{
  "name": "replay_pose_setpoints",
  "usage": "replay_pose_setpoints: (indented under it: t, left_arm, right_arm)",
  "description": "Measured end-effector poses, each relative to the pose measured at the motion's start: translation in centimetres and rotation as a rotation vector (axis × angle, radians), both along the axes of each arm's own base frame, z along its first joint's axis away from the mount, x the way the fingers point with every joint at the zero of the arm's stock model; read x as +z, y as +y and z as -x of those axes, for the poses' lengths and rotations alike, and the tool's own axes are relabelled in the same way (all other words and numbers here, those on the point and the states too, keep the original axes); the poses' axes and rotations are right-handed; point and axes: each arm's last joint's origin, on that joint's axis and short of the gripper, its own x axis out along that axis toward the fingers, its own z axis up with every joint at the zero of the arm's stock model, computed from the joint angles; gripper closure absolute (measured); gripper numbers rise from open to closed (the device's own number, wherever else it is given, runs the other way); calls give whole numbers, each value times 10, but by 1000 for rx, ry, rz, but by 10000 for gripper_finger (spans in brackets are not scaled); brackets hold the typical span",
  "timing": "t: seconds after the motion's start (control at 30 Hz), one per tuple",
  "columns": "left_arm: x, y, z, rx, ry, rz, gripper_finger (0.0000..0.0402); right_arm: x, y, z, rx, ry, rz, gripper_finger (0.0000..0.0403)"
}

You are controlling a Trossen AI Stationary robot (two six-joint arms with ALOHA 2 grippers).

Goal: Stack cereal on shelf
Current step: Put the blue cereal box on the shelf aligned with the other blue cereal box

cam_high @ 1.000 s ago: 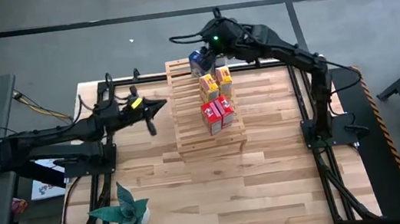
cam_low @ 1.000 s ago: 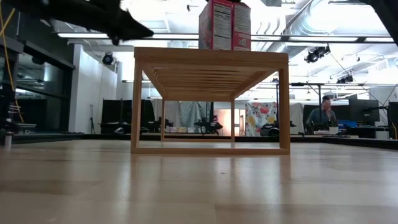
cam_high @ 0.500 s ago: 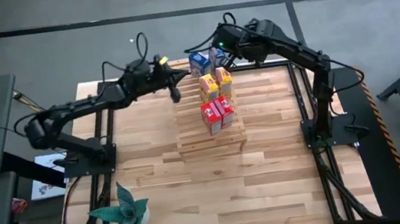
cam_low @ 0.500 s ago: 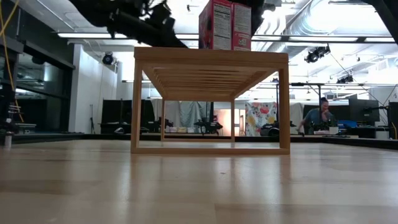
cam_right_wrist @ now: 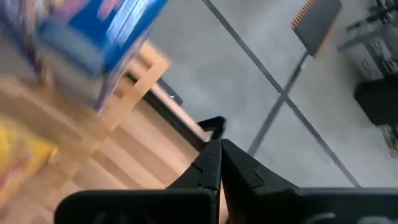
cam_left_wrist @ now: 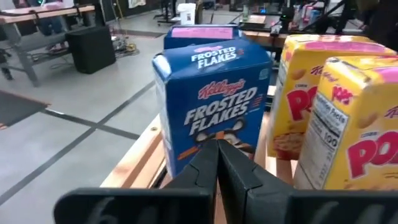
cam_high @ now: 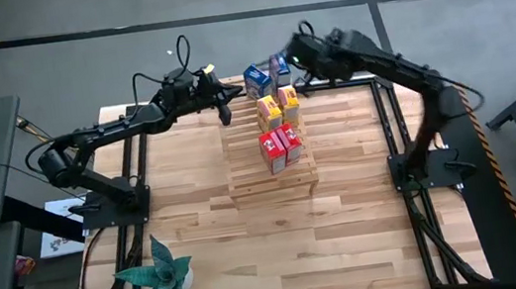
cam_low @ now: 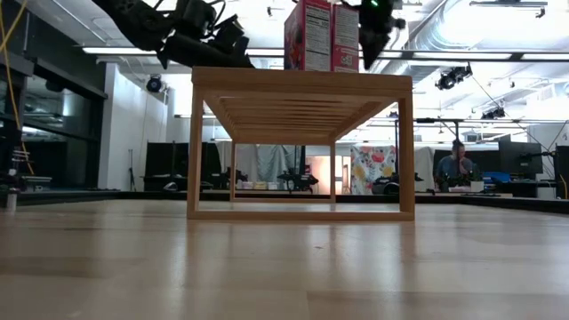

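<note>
The shelf [cam_high: 270, 158], a light-wood slatted rack, stands mid-table. On it stand two red cereal boxes [cam_high: 280, 147] nearest, two yellow ones [cam_high: 278, 110] behind them, and two blue ones [cam_high: 266, 75] at the far end. My left gripper [cam_high: 225, 116] is shut and level at the rack's far left corner. In the left wrist view its tips [cam_left_wrist: 217, 149] point at a blue Frosted Flakes box [cam_left_wrist: 211, 99], a little short of it. My right gripper [cam_high: 294, 58] is shut, just right of the blue boxes. Its tips [cam_right_wrist: 219, 149] point past the table's far edge.
A teal plant [cam_high: 160, 275] sits at the table's near left corner. Black frame rails [cam_high: 391, 127] run along the table's sides. The wood tabletop [cam_high: 351, 242] lies bare in front of the rack. In the low view a person [cam_low: 456, 166] sits far behind the table.
My left gripper has swung from the table's left side toward the rack's far left corner, ending beside the blue boxes. My right gripper has drawn back from over the blue boxes toward the table's right and tipped further down. The boxes have stayed put.
</note>
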Motion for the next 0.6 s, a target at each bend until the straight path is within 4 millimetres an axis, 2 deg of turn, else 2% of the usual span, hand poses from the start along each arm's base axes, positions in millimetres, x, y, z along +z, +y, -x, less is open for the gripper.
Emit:
replay_pose_setpoints:
  t: [0.1,0.2,0.27,0.33,0.4,0.6]
  left_arm:
    - [-1,1,1,5,5,5,401]
    - [-1,0,2,-18,2,2,401]
    - [-1,0,3,-45,1,-4,401]
    - [-1,0,3,-62,-6,-6,401]
    - [1,0,2,-64,-13,-24,401]
    - [2,1,2,-65,-27,-34,401]
  right_arm:
    - [-30,9,26,36,-72,19,402]
    - [-51,14,58,125,-338,58,402]
    - [-63,14,72,210,-558,99,402]
    - [-77,14,80,299,-715,130,403]
    - [-88,12,84,360,-801,159,403]
    - [-115,-5,84,403,-800,138,403]
